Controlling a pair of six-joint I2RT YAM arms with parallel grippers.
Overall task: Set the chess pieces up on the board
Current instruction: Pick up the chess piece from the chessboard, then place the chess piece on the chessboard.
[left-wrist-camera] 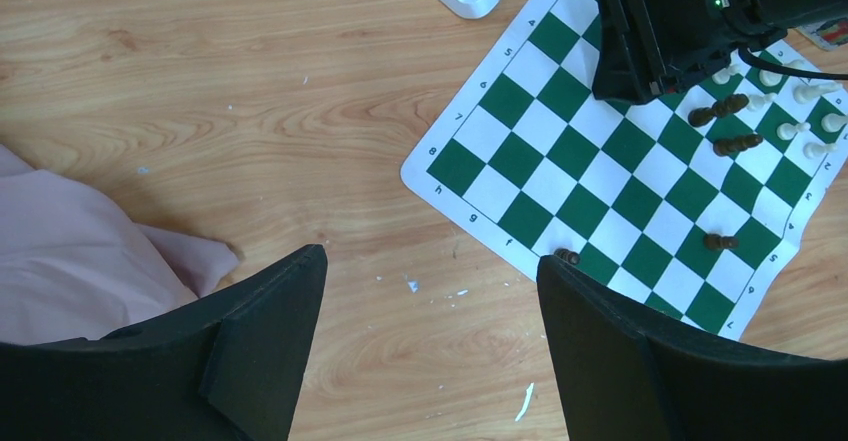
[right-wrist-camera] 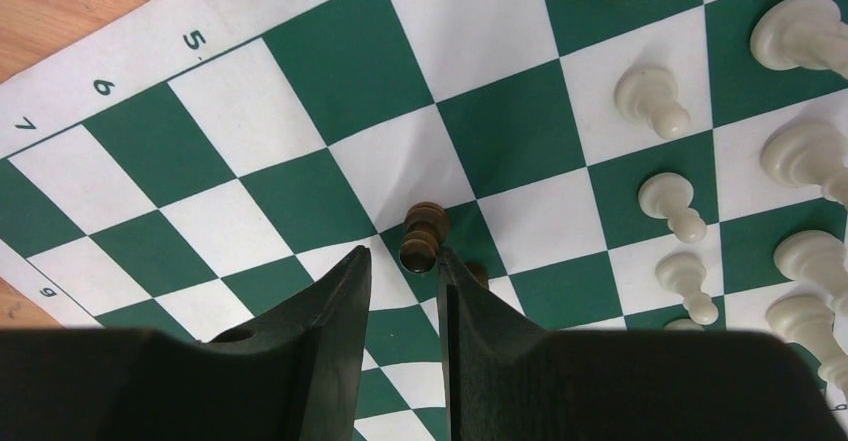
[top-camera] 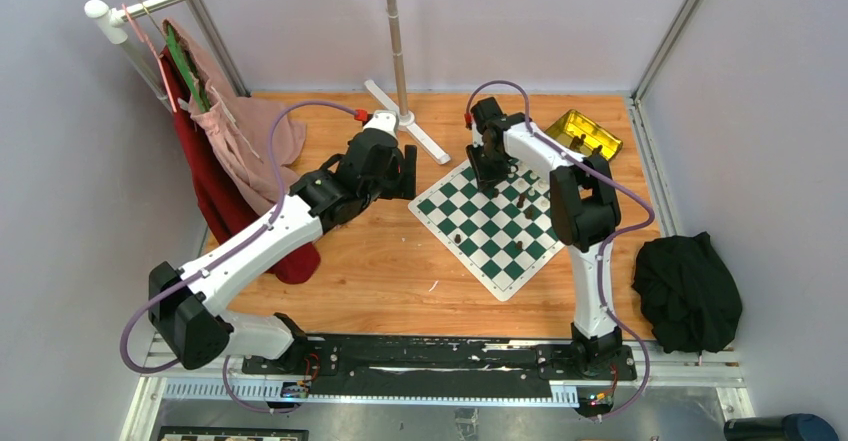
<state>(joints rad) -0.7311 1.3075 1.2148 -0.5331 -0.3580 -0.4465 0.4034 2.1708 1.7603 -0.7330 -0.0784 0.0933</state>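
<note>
The green-and-white board [top-camera: 490, 229] lies on the wooden table right of centre. My right gripper [top-camera: 490, 176] hangs low over its far corner. In the right wrist view its jaws [right-wrist-camera: 403, 253] stand narrowly open, and a dark brown piece [right-wrist-camera: 420, 233] stands upright at the tips, close against the right finger, with a gap on its left. Another brown piece [right-wrist-camera: 478, 273] peeks from behind that finger. Several white pieces [right-wrist-camera: 655, 101] stand in rows to the right. My left gripper [left-wrist-camera: 430, 256] is wide open over bare wood left of the board [left-wrist-camera: 620, 161], with nothing in it.
A few dark pieces [left-wrist-camera: 737, 144] lie or stand scattered on the board. A gold tin [top-camera: 583, 133] sits beyond the board, a black cloth [top-camera: 688, 291] at the right. Pink and red garments [top-camera: 240, 136] hang at the left; a white stand base [top-camera: 405, 126] sits at the back.
</note>
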